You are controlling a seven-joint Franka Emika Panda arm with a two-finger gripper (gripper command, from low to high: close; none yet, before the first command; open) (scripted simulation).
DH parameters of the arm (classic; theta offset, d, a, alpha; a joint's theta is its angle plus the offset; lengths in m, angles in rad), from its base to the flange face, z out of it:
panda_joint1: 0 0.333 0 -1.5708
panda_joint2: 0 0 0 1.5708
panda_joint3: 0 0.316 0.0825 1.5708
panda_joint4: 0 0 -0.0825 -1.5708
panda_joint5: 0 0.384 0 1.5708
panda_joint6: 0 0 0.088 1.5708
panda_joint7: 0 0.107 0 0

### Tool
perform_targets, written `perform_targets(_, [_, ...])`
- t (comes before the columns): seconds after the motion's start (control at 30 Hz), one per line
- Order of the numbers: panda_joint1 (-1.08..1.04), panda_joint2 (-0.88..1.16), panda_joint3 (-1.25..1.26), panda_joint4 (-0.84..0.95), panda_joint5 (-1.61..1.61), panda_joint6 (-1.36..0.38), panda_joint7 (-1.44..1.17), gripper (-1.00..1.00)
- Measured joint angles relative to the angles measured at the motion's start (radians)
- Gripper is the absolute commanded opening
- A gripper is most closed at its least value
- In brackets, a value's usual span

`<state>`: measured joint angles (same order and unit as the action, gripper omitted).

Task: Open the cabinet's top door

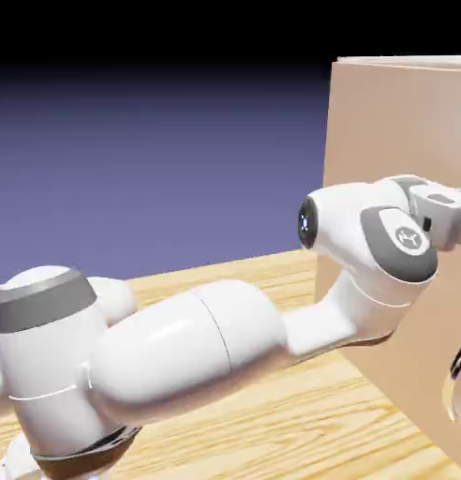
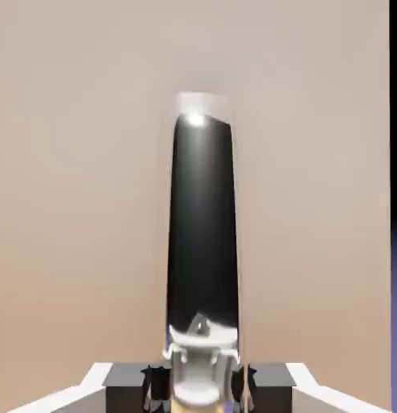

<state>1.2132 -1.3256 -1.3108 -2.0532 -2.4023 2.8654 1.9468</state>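
The top door (image 2: 89,202) of the cabinet (image 1: 394,122) lay flush and unopened, filling the hand view, with a dark, glossy handle (image 2: 202,234) running up its face. The hand (image 2: 202,387) was clamped on the near end of that handle. The grasp looked complete; pulling the door open remained, above the wooden desk (image 1: 272,412).

No readable text, number or brand name shows anywhere. The only mark is a small pale round emblem (image 1: 409,237), too blurred to read, on the grey cap of the white arm's wrist joint (image 1: 400,242), just behind the jaws.
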Motion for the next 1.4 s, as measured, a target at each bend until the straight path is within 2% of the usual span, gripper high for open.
perform_targets(0.43, [-0.376,-0.084,0.230,-0.471,-0.046,-0.357,0.173,-1.00])
perform_targets(0.8, [-0.670,-0.181,0.578,-0.839,0.184,-0.670,0.260,-1.00])
perform_targets(1.07, [-0.726,-0.252,0.868,-0.969,0.441,-0.853,0.282,-1.00])
perform_targets(1.4, [-0.691,-0.249,1.230,-1.011,0.772,-1.053,0.325,-1.00])
